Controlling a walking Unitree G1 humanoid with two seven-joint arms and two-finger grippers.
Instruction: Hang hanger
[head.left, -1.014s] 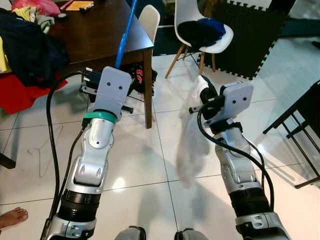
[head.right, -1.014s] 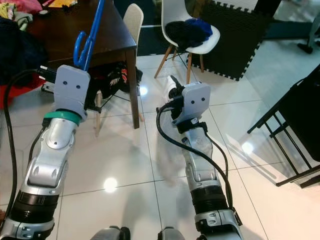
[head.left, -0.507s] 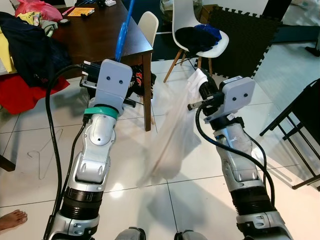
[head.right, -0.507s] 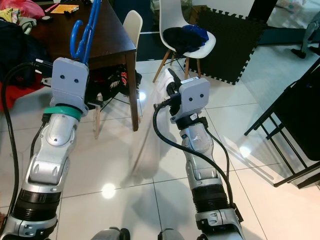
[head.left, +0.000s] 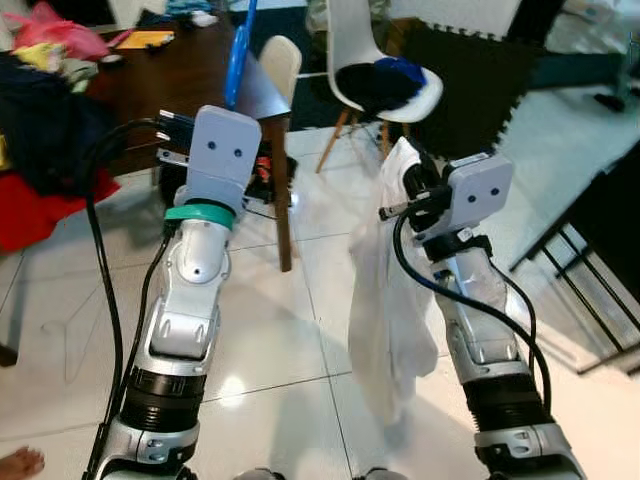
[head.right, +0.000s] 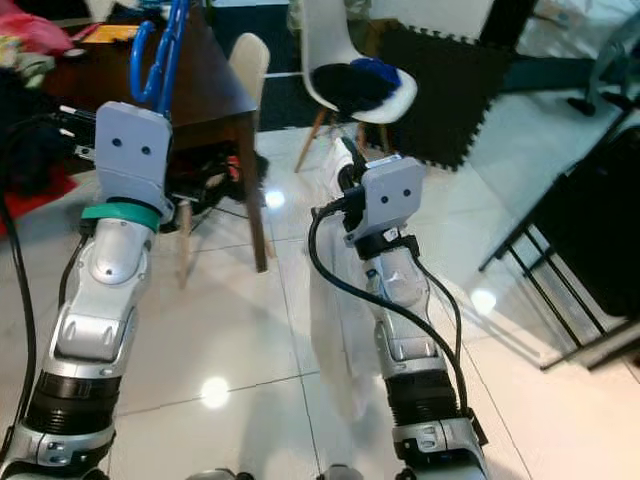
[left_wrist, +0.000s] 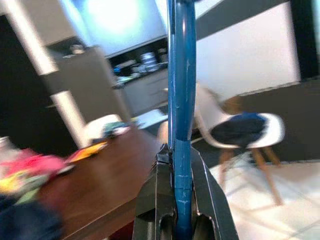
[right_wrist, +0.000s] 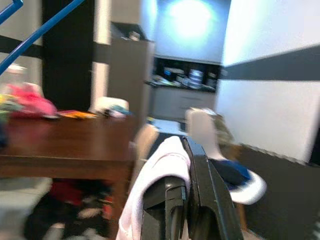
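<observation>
The blue hanger (head.left: 240, 55) runs off the frame's top edge.

Two silver arms of jointed metal segments are seen, each ending in black ribbed collars near the shoulders. A pale grey wrist housing (head.left: 219, 152) with two dark screw holes is carried on each. A green band (head.left: 199, 216) is worn below the left housing. Thick black cables (head.left: 103, 290) are looped alongside both arms.

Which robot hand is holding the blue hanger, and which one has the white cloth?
The left gripper holds the blue hanger, which sticks straight up between its fingers. The right gripper is the other one: the white cloth hangs limp from it toward the floor.
</observation>
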